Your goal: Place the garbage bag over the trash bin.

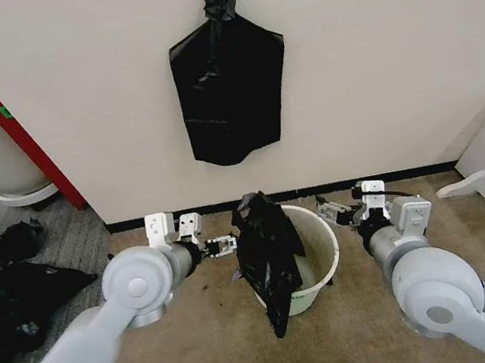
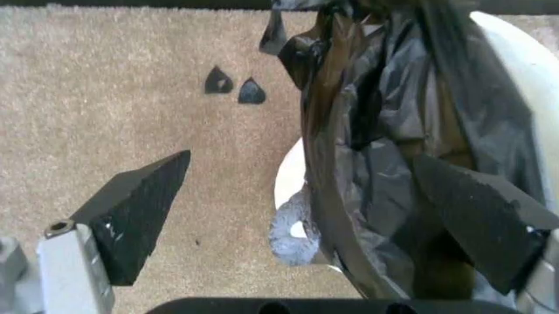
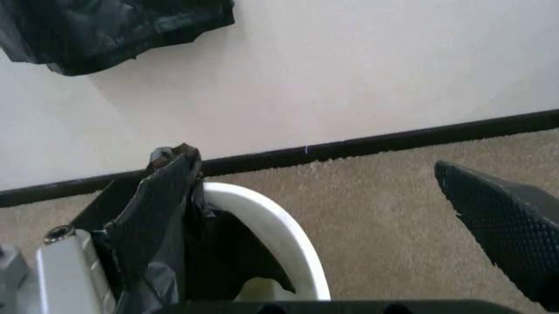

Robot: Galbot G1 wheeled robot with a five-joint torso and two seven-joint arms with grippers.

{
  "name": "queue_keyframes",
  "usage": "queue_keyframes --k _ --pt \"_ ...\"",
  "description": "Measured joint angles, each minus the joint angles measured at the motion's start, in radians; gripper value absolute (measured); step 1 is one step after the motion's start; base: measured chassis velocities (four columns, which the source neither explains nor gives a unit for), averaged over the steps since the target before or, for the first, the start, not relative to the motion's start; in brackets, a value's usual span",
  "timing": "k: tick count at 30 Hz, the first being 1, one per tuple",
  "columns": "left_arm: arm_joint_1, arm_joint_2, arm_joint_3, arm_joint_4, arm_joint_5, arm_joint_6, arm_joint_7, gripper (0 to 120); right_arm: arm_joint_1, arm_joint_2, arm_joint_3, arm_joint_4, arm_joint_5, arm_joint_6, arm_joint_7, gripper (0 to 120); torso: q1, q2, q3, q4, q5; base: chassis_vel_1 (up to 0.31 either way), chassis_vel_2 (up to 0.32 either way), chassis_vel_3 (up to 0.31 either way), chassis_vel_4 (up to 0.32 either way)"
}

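The garbage bag hangs draped over the trash bin's rim on the robot's left side — most of its glossy, crumpled black film spilling down the outside toward the tan carpet, a little tucked inside. The bin is a cream-white round bucket with a rolled rim and smooth tapering walls, standing on the carpet near the foot of the white wall.

The left gripper sits just beside the bag with its jaws apart; in the left wrist view one dark wedge pad is over bare carpet while the other lies against the bag's folds. The right gripper hovers by the opposite rim, fingers spread, gripping nothing.

The film looks very light, limp and slippery — it should crease and slide rather than hold a shape. A hold on the bunched upper edge by the rim seems best, pinching several layers so it cannot slip free
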Motion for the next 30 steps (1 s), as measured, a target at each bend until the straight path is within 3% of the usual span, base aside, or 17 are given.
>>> queue_keyframes --k 9,30 --pt "-0.023 -0.059 0.035 0.061 0.035 -0.001 0.004 100 -0.004 -0.003 -0.002 0.008 0.006 0.003 0.003 100 0.0 0.0 0.0 0.0 0.0 0.0 0.0 0.0 0.0" --pt "-0.069 -0.123 0.127 0.165 0.074 -0.002 0.006 100 -0.005 -0.002 0.002 0.026 0.022 0.007 0.016 100 0.0 0.0 0.0 0.0 0.0 0.0 0.0 0.0 0.0"
